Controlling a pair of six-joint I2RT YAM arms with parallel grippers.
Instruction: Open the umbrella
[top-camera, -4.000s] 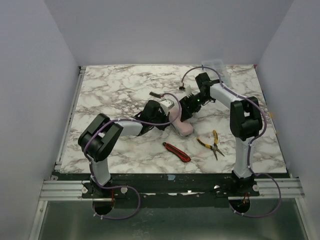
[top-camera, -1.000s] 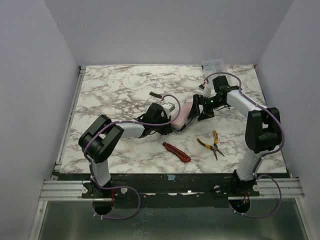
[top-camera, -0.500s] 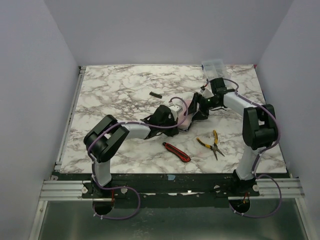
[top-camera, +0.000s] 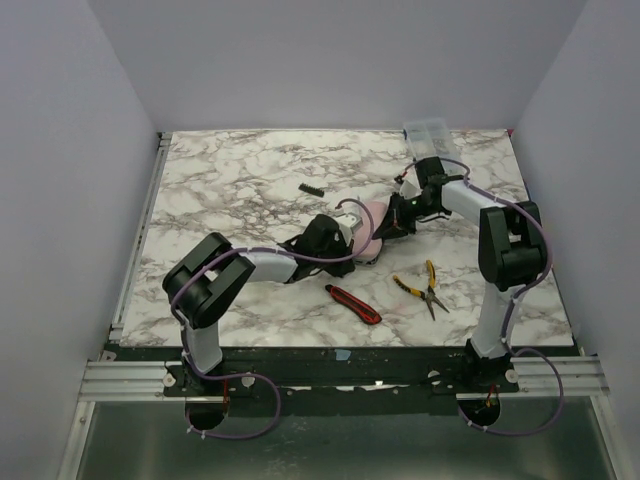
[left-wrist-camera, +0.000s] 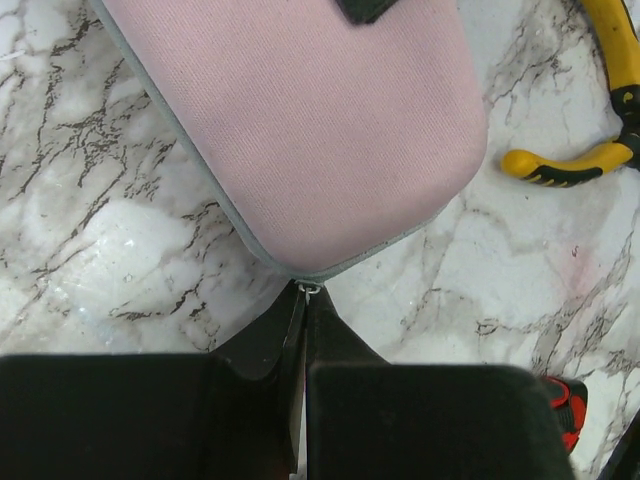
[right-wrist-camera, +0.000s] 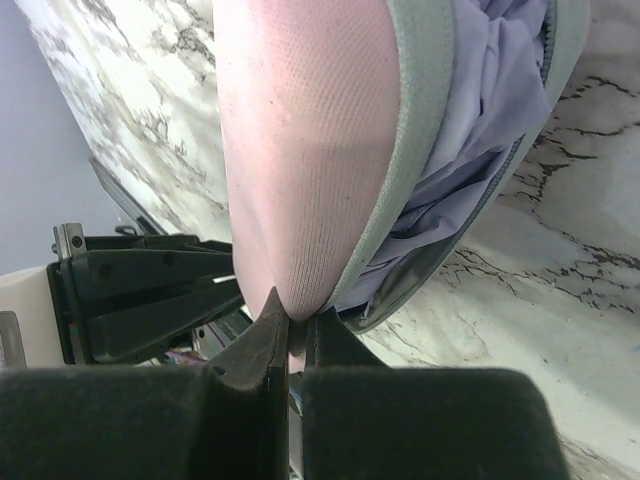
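The pink zip case (top-camera: 366, 226) is lying near the middle of the bench (top-camera: 230, 180), partly unzipped, with the umbrella (right-wrist-camera: 480, 120) showing as lavender fabric inside. The left gripper (left-wrist-camera: 305, 300) is pinching what looks like the zipper pull (left-wrist-camera: 309, 289) at the case's rounded end. The right gripper (right-wrist-camera: 293, 325) is clamping the case's pink flap edge.

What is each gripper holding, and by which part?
The left gripper pinches the zipper pull at the pink case's rim; the right gripper pinches the edge of the case's opened upper half.
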